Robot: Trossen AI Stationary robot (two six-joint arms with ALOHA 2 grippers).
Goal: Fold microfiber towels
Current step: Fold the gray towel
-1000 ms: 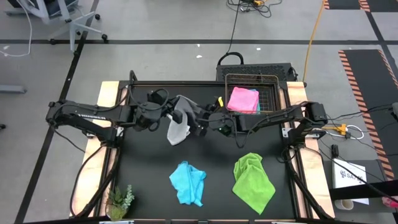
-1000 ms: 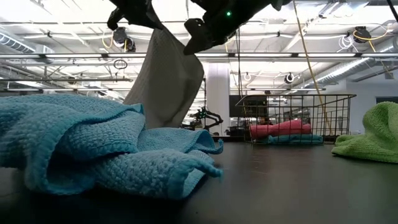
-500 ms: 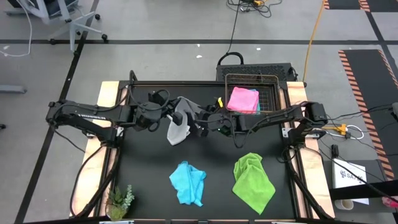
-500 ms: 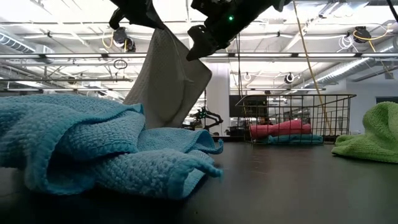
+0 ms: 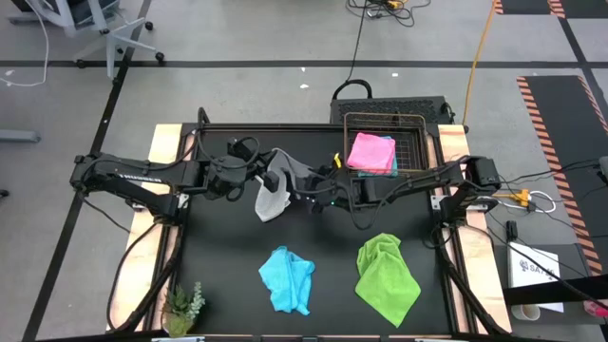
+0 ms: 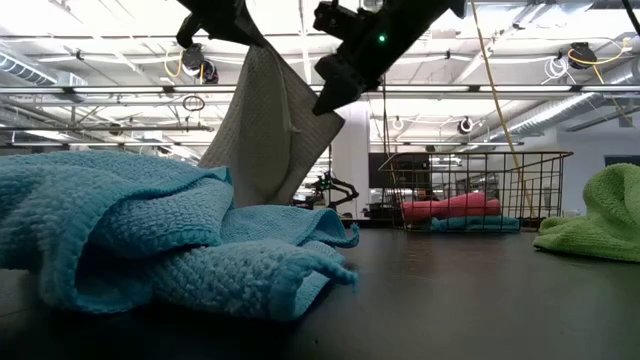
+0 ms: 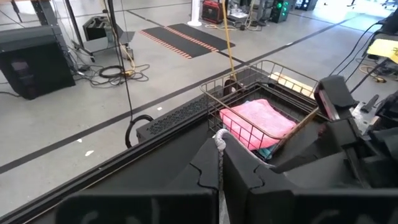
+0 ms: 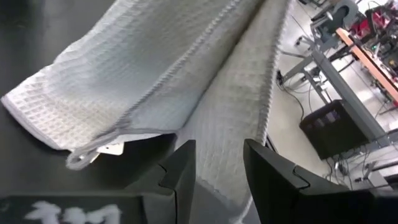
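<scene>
Blue terry lies nearest the front edge of the table [image 5: 204, 285]: a crumpled light blue towel [image 5: 287, 279], and beside it, on the same near stretch, a lime green towel [image 5: 387, 276], both unfolded, with a small green plant [image 5: 181, 306] at the front corner on the blue one's other side. Above and behind the blue towel, over the middle of the table, we hold the white-grey towel [image 5: 274, 188] in the air. Our left tool [image 7: 219, 163] is clenched on its top edge, so the cloth hangs down in a loose drape, its lower hem close to the table as far as the low view shows. Our right tool [image 8: 219, 163] stands with its jaws parted right against the hanging cloth, a free edge lying between the fingers [image 8: 183, 171] but not yet pinched. We judge that we are spreading this towel out for its fold, one corner secured and the second being sought. The next move calls for closing the right tool on that edge near a corner, then drawing the two tools apart so the cloth opens flat before we lay it down. Farther back than the hanging towel, the wire basket [image 5: 418, 128] at the rear of the table holds a pink towel [image 5: 370, 150] lying over another blue one [image 6: 470, 224], apparently finished.
</scene>
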